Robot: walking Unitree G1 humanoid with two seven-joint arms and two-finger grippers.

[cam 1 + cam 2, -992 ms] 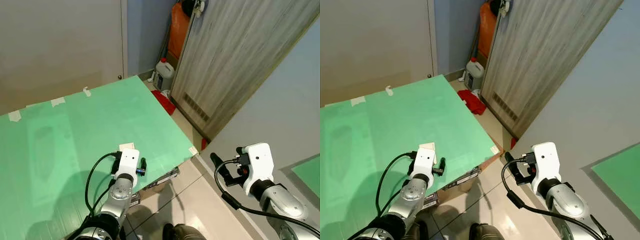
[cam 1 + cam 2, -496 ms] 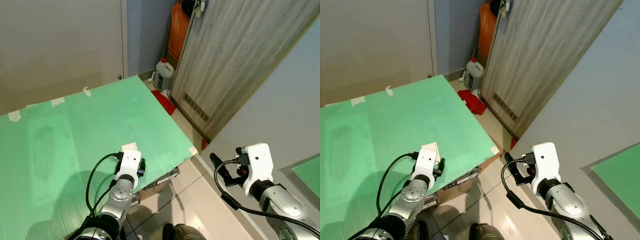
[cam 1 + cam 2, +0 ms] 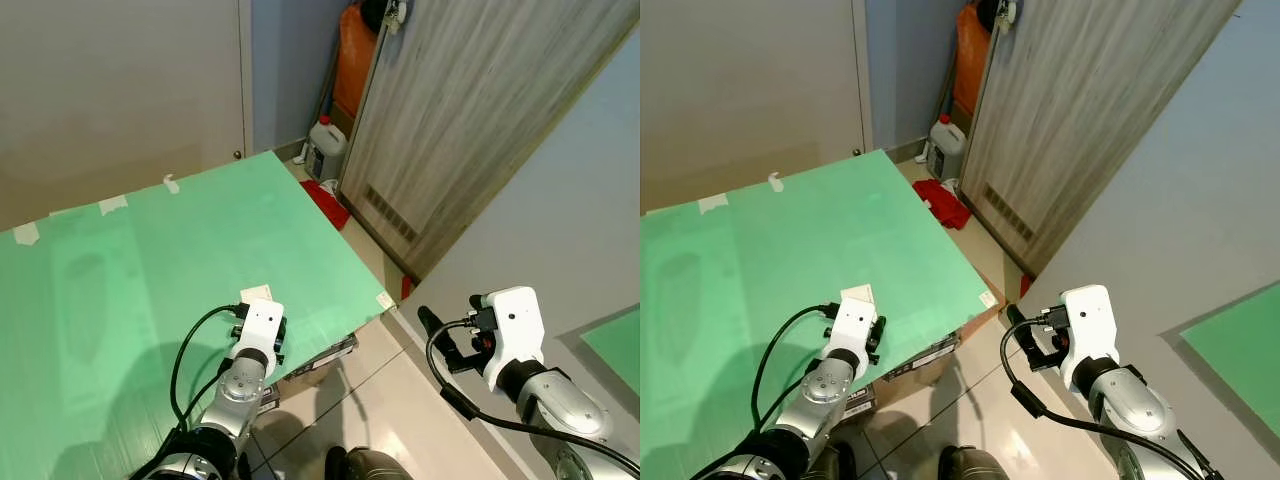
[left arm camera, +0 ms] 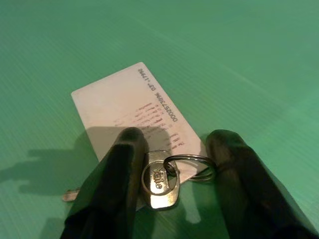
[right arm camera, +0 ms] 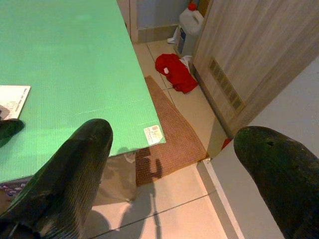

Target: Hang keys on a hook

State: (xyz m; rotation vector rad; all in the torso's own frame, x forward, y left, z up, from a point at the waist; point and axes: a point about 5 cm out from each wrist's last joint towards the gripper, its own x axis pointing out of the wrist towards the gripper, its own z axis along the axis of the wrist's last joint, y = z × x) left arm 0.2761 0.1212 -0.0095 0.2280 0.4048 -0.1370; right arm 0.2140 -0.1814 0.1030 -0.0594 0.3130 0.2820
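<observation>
1. Presently the left gripper (image 4: 174, 164) is seen low over the green table (image 3: 150, 260), near its near right corner, with its fingers (image 4: 117, 184) spread apart on either side of the keys (image 4: 162, 177); nothing is gripped yet.
2. The keys, a silver key head on a ring, are found lying on the table, overlapping the near edge of a white card (image 4: 132, 112).
3. The right gripper (image 5: 174, 164) is held wide open and empty beyond the table's right edge, above the tiled floor (image 5: 174, 209).
4. No hook can be made out in these views.
5. Judged risks: the flat key could be slid away instead of pinched if the fingers are closed too high; the card could be caught along with the ring, or the ring alone could be clipped and slip out on lifting.
6. Compared with one second ago, the left gripper has been eased slightly back and to the right, while the right arm has hardly been shifted.
</observation>
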